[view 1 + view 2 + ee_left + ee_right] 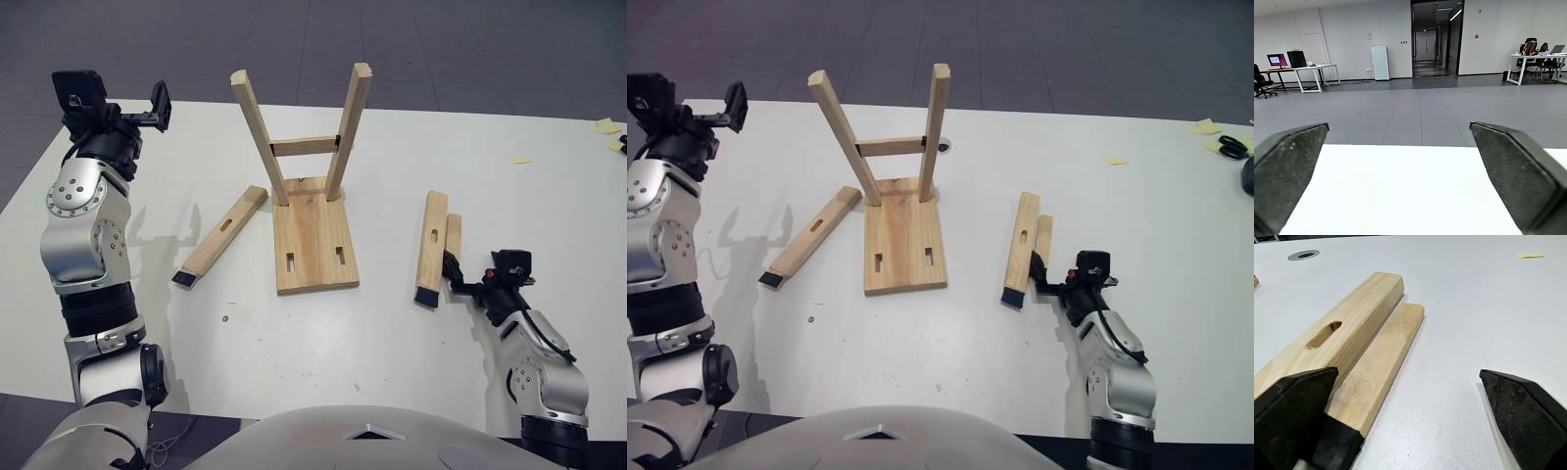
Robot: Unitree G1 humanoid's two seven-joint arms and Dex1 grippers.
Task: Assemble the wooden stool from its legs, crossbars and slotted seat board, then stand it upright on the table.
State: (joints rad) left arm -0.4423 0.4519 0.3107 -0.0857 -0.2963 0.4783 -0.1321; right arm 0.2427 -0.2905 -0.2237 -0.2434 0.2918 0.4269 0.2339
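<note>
The slotted seat board (313, 245) lies flat mid-table. Two legs (257, 132) (351, 127) stand upright in its far slots, joined by a crossbar (304, 146). A loose leg (223, 235) lies to the board's left. Another loose leg (431, 245) and a short crossbar (453, 238) lie side by side on the right. My right gripper (1408, 374) is open, low over the table at the near ends of that pair, with the crossbar (1378, 364) lying just ahead between its fingers. My left gripper (152, 106) is raised above the table's far left corner, open and holding nothing.
Yellow sticky notes (607, 125) and a dark object (1232, 147) lie at the far right edge. A round cable hole (942, 147) sits behind the upright legs. A small speck (226, 318) lies near the front. The white table (323, 352) has bare room toward its front edge.
</note>
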